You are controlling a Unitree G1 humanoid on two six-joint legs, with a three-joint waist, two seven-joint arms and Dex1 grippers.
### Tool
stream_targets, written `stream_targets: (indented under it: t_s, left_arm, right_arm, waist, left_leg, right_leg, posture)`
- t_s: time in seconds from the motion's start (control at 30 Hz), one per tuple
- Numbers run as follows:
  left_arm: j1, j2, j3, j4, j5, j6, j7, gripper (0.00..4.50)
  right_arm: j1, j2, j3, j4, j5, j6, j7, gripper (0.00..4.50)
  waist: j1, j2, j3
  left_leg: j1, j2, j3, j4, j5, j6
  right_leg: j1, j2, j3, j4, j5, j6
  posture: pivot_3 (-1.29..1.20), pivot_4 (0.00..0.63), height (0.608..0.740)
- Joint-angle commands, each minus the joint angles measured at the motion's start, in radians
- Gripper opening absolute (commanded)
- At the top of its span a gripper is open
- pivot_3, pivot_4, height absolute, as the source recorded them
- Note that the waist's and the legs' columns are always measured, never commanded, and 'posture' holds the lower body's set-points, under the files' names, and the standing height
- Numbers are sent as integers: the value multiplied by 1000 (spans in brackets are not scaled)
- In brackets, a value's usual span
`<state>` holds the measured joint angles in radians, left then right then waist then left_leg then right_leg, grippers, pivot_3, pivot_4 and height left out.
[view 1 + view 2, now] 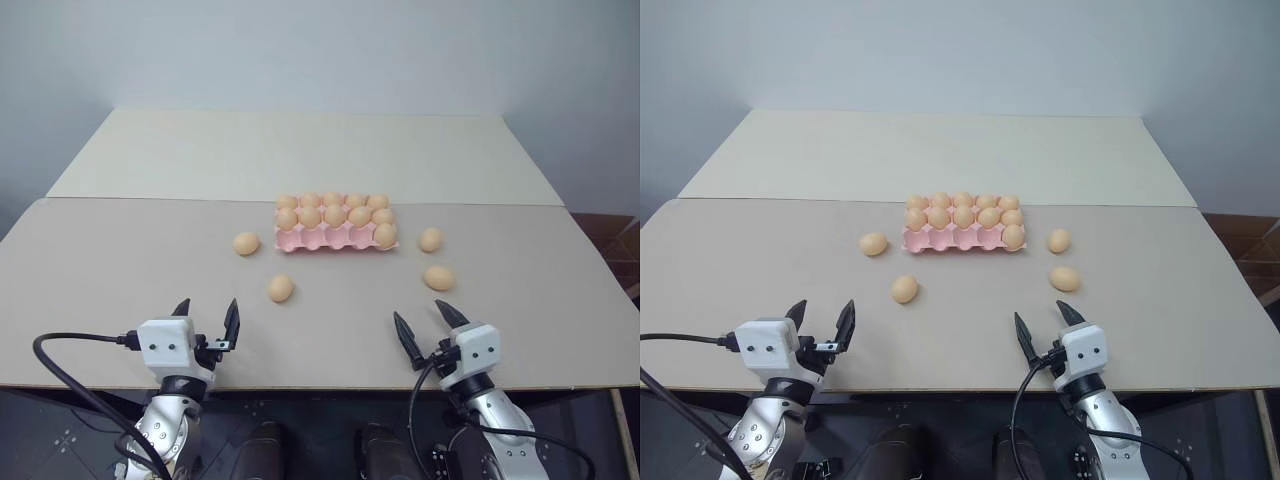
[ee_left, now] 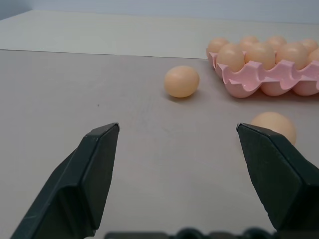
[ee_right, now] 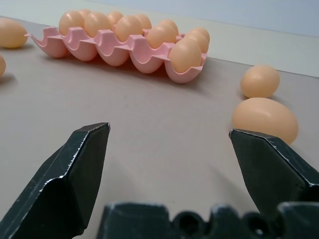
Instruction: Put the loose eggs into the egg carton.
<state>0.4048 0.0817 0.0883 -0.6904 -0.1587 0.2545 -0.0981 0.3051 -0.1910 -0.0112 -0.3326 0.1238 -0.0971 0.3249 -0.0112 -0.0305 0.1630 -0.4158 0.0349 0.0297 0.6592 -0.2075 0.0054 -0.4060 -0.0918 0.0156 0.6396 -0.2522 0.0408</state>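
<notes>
Surface: beige table (image 1: 120, 260), two boards butted w/ a seam running across behind the carton. Plain pale wall at the far side; dark floor below the near edge.

Item 1 – left gripper (image 1: 207, 313): at near table edge, fingers spread wide, nothing between them, touching nothing. Black cable loops off its wrist.

Item 2 – right gripper (image 1: 423, 322): also at near edge, fingers wide apart, empty, clear of all eggs.

Item 3 – egg carton (image 1: 335, 238): pink tray, well ahead of both grippers, roughly centred between them. Back two rows full of eggs; front row has one egg at the end nearer the right gripper, other four cups bare.

Item 4 – loose eggs, qty 4, on table:
- egg (image 1: 280, 288) just ahead of left gripper, toward centre; nearest to it.
- egg (image 1: 246, 243) further ahead, beside carton's left end, not touching.
- egg (image 1: 438, 277) near, just ahead of right gripper.
- egg (image 1: 430, 239) beyond that, beside carton's right end.
</notes>
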Motion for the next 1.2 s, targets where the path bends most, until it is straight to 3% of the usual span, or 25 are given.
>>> stream_targets:
  t_s: [0.03, 0.4, 0.63, 0.8, 1.0, 1.2]
  left_arm:
    - [4, 10, 1, -14, 3, -56, -17, 4091]
    - [22, 105, -33, -26, 5, -84, -111, 4091]
    - [-77, 204, 0, -108, -209, 179, -203, 4091]
    - [-226, 319, -18, -101, -222, 347, -214, 4091]
    - [-401, 403, -52, -66, -260, 384, -312, 4091]
    - [-523, 466, -90, 16, -294, 378, -441, 4091]
  right_arm:
    - [7, -2, -2, -18, 12, -25, 4, 4500]
    - [39, -9, -1, -31, 6, -28, 9, 4500]
    - [85, -40, -25, -121, 6, -22, 6, 4500]
    - [95, -53, -58, -156, -24, -33, -23, 4500]
    - [52, -118, -119, -251, -34, 164, -47, 4500]
    - [-101, -287, -191, -263, 25, 425, 38, 4500]
  waist:
    - [0, 0, 0]
    - [0, 0, 0]
    - [1, 1, 0]
    - [1, 1, 0]
    - [2, 1, 0]
    - [1, 1, 0]
  left_leg:
    - [0, 0, 0, 0, 0, 0]
    - [0, 1, 0, 0, 0, 0]
    - [0, 2, -2, 0, 0, 0]
    - [1, 1, -2, 0, 0, 0]
    - [1, 0, -1, 0, 0, 0]
    - [2, -1, 1, 0, 0, 0]
  right_leg:
    - [0, 0, 0, 0, 0, 0]
    - [0, 0, 0, 0, 0, -1]
    - [-1, 0, 0, 1, -1, 0]
    - [0, 1, 0, 1, 0, -1]
    - [1, 1, 0, 1, 3, -1]
    - [1, 1, 0, 1, 7, -2]
  posture:
    - [0, 150, 740]
    - [0, 150, 740]
    - [0, 150, 740]
    - [0, 150, 740]
    - [0, 150, 740]
    - [0, 150, 740]
